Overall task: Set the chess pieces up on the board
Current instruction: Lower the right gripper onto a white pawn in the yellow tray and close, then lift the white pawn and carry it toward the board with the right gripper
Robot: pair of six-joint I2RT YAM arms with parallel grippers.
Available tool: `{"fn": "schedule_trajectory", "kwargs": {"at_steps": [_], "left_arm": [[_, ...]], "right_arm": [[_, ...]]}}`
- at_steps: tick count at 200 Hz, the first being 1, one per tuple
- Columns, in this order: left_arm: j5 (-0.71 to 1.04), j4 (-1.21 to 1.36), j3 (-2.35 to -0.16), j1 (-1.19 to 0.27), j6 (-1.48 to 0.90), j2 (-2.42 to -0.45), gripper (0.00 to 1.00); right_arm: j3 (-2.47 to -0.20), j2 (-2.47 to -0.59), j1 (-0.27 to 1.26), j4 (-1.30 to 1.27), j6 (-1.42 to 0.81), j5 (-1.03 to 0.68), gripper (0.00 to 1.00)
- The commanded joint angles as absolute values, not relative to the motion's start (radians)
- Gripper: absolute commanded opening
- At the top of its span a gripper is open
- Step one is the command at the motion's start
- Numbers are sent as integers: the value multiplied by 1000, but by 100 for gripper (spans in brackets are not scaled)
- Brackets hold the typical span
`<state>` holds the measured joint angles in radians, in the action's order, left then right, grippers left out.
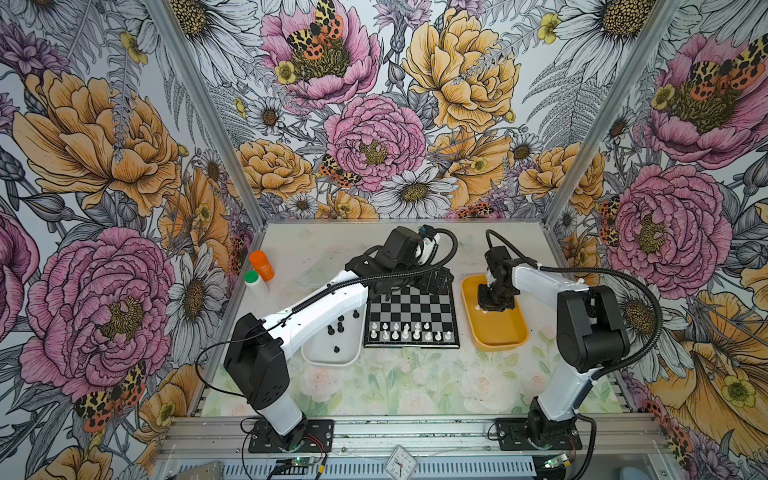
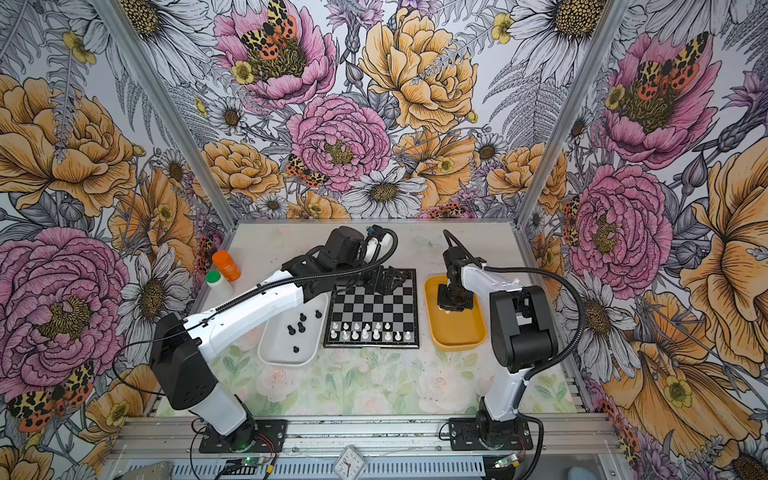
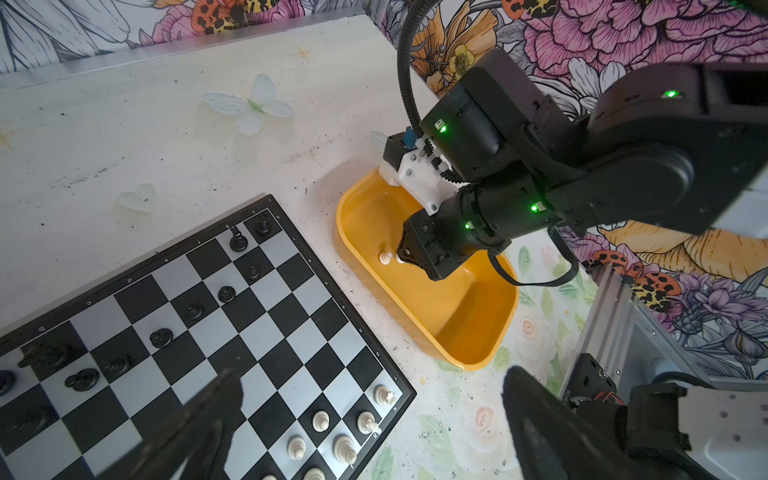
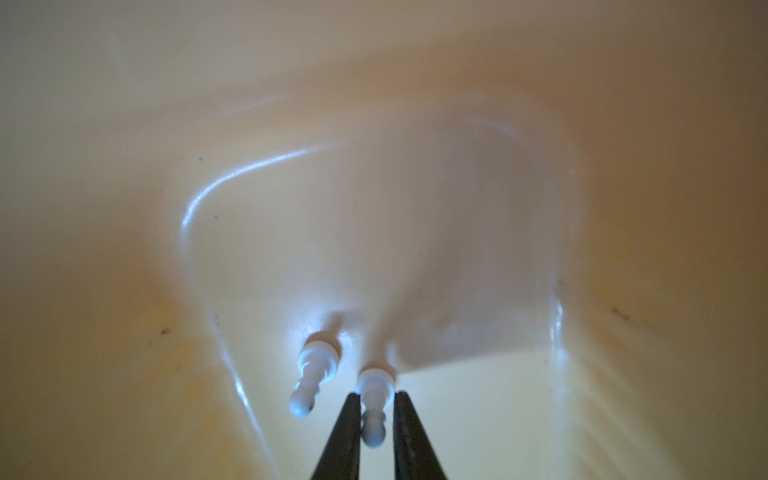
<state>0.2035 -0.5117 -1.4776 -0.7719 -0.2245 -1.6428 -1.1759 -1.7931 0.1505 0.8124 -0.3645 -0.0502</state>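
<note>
The board lies mid-table. Several white chess pieces stand on its near rows, and several black ones on its far rows. More black pieces sit in a white tray. My left gripper hangs open over the board's far edge, holding nothing. My right gripper reaches into the yellow tray, its fingers shut on a white pawn. A second white pawn stands beside it.
An orange bottle and a green-capped white bottle stand at the table's far left. A small clock lies on the front rail. Floral walls close in the sides and back.
</note>
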Motion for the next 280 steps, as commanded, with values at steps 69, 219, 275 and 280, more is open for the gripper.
{"fn": "schedule_trajectory", "kwargs": {"at_steps": [69,219,275,280], "left_arm": [[230,-517,-1458,-755,-197,-1585,99],[198,-517,-1387,-731,-183,-1514,99],[171,-520,-1290,-697,-179,-1410,99],[166,-522,-1278,-694,-179,-1393,99]], "right_arm": [[-1204,-1808,146,799,-355,-49,17],[-1269,-1683,166,932,-350,-4,8],[-1358,-1646,254,1025,-365,6,8],[-1363,-1646,268,1030,-369,11,8]]}}
